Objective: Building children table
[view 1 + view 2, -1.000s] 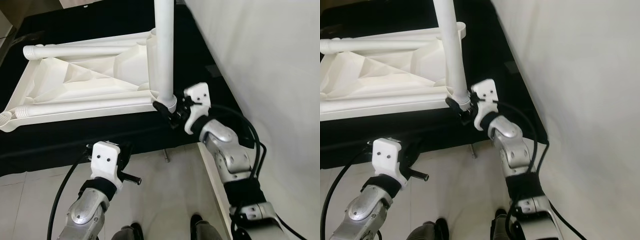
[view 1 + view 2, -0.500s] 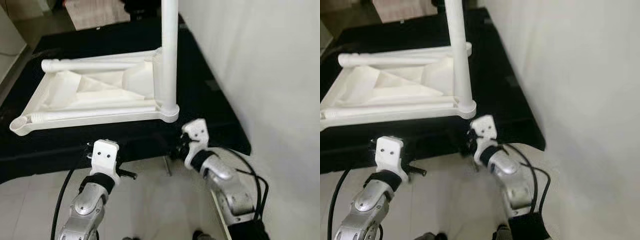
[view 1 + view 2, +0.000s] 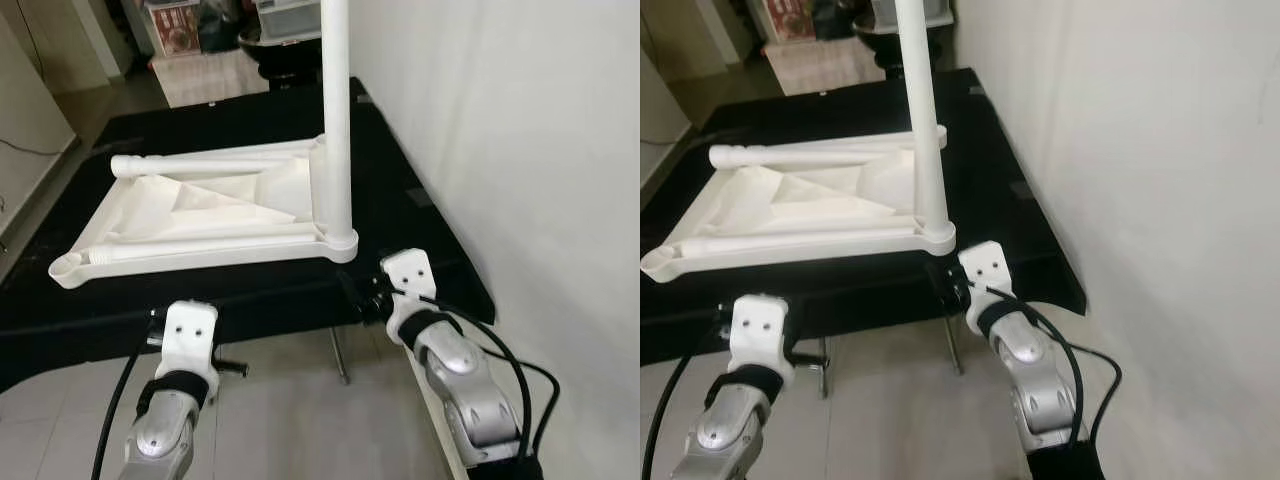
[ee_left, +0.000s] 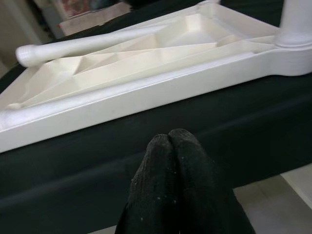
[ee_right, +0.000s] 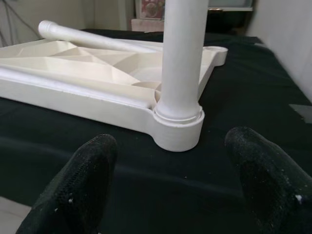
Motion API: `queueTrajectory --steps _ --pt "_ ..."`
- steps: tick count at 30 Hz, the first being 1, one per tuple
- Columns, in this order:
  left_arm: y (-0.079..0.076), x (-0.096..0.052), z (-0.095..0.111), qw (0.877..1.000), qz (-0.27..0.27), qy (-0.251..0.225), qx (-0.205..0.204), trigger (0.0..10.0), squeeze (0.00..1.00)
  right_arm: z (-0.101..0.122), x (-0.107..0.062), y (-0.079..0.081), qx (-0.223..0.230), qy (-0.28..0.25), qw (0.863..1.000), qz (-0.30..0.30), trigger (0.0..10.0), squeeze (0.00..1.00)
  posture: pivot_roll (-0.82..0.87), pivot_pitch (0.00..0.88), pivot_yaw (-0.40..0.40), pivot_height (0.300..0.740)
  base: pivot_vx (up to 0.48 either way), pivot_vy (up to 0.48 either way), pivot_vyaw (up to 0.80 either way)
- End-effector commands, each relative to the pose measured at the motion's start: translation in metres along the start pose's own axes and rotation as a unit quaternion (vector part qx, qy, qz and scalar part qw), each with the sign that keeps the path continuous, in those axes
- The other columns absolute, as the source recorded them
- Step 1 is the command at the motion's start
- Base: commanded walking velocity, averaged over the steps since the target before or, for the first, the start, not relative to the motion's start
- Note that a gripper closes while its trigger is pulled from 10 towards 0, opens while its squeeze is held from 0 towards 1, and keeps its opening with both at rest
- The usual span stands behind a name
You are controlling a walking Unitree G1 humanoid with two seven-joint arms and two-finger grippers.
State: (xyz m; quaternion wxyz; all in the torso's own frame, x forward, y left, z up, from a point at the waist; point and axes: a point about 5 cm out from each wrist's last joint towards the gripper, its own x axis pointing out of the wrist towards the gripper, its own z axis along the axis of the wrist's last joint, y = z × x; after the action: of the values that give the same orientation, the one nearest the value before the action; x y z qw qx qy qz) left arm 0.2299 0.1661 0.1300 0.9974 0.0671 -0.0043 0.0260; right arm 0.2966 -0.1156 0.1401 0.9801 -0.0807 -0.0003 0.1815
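On the black surface (image 3: 420, 215) lies the upturned white tabletop (image 3: 190, 215), loose legs (image 3: 215, 160) across it. At 7 o'clock the left gripper (image 4: 178, 139) hovers pinched together, empty. At 5 o'clock the right gripper (image 5: 170, 187) gapes wide before the upright leg (image 3: 336, 120). If half-seated, any nudge could topple it.

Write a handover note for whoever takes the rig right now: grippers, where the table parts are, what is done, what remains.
Left gripper: shut, empty, in front of the black table's near edge.
Right gripper: open, empty, facing the upright leg without touching it.
The white tabletop lies upside down on the black table. One leg stands in the near right corner socket; two loose legs lie across the underside.
Done: one leg fitted.
Left: seat the other legs, probably then flip the table.
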Motion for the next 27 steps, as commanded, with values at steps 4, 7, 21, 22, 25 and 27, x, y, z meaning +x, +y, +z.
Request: queueTrajectory --steps 4,7,21,22,25,27 --pt "0.009 0.001 -0.01 0.999 0.022 0.025 0.007 10.0 0.0 -0.002 0.003 0.008 0.007 0.002 1.0 0.007 10.0 0.0 0.0 0.066 0.093 0.74 0.0 0.48 0.0" --pt "0.009 0.0 -0.009 0.999 0.023 0.025 0.008 10.0 0.0 -0.001 0.004 0.009 0.007 0.002 1.0 0.01 10.0 0.0 0.01 0.067 0.09 0.74 0.0 0.48 0.0" --pt "0.007 0.003 0.005 1.0 0.003 0.003 -0.004 10.0 0.0 0.003 0.004 0.006 0.017 -0.001 1.0 0.007 10.0 0.0 -0.01 0.065 0.103 0.74 0.0 0.478 0.0" --pt "0.009 0.004 0.006 1.0 0.001 0.002 -0.01 10.0 0.0 0.005 0.005 0.005 0.02 -0.002 1.0 0.004 10.0 0.0 -0.01 0.071 0.104 0.74 0.0 0.0 0.0" --pt "0.011 0.004 0.008 1.0 0.0 0.0 -0.017 10.0 0.0 0.006 0.007 0.004 0.023 -0.003 1.0 0.001 10.0 0.0 -0.01 0.071 0.104 0.74 0.0 0.0 0.0" --pt "0.015 0.004 0.009 1.0 0.004 0.001 -0.005 10.0 0.0 0.005 0.011 0.001 0.031 0.002 0.999 -0.008 10.0 0.0 0.0 0.077 0.102 0.74 0.0 0.0 0.0"
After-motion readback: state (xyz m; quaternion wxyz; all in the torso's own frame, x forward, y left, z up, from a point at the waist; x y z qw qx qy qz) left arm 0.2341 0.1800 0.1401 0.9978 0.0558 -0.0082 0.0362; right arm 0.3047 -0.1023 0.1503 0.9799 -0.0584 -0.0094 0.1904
